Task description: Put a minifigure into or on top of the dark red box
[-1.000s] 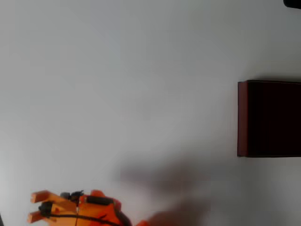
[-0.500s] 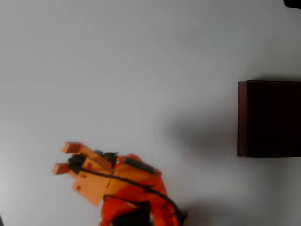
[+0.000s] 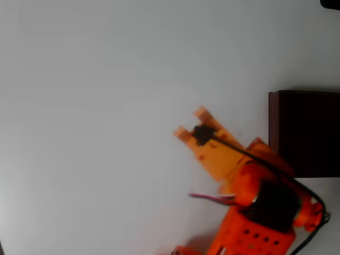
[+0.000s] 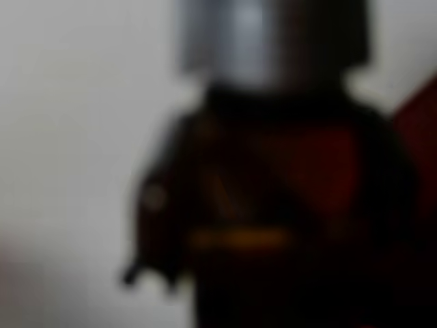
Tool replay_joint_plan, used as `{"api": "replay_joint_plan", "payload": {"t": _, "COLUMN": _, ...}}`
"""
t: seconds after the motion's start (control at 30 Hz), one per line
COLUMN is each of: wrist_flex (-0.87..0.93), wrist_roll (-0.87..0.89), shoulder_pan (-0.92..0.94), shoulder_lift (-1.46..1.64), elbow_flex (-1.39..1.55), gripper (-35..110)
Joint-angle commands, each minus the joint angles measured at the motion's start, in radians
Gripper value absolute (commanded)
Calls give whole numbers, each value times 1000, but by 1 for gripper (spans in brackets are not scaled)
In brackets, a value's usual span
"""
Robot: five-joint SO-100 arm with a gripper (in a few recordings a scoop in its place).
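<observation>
Overhead view is showing the orange tool [image 3: 190, 123] hanging over the pale tabletop [image 3: 95, 106], its two fingertips pointing up and to the left, with the small dark minifigure [image 3: 202, 134] sitting between the fingers just behind the tips. The fingers are standing only slightly apart and appear to be pinching the figure. The wrist view is backing this up: the minifigure [image 4: 273, 191] is looming close and blurred, with a grey head and a dark body. The dark red box [image 3: 273, 133] is lying to the right of the tool, one corner covered by the tool's rear part, its near-black inside open to the camera. Judging from this, the pickup is done; what is remaining is carrying the figure over the box wall and letting it go inside.
</observation>
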Motion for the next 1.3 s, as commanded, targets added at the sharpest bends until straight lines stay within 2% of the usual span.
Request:
{"api": "replay_joint_plan", "payload": {"t": 0.0, "wrist_flex": -6, "wrist_roll": -51, "shoulder_pan": 127, "shoulder_lift": -123, "elbow_flex": -158, "gripper": 0}}
{"api": "replay_joint_plan", "payload": {"t": 0.43, "wrist_flex": 29, "wrist_roll": -117, "shoulder_pan": 364, "shoulder_lift": -715, "elbow_flex": -739, "gripper": 0}}
{"api": "replay_joint_plan", "payload": {"t": 0.63, "wrist_flex": 35, "wrist_roll": -129, "shoulder_pan": 407, "shoulder_lift": -884, "elbow_flex": -893, "gripper": 0}}
{"api": "replay_joint_plan", "payload": {"t": 1.13, "wrist_flex": 37, "wrist_roll": -87, "shoulder_pan": 344, "shoulder_lift": -890, "elbow_flex": -844, "gripper": 6}}
{"api": "replay_joint_plan", "payload": {"t": 1.27, "wrist_flex": 37, "wrist_roll": -44, "shoulder_pan": 331, "shoulder_lift": -874, "elbow_flex": -793, "gripper": 18}}
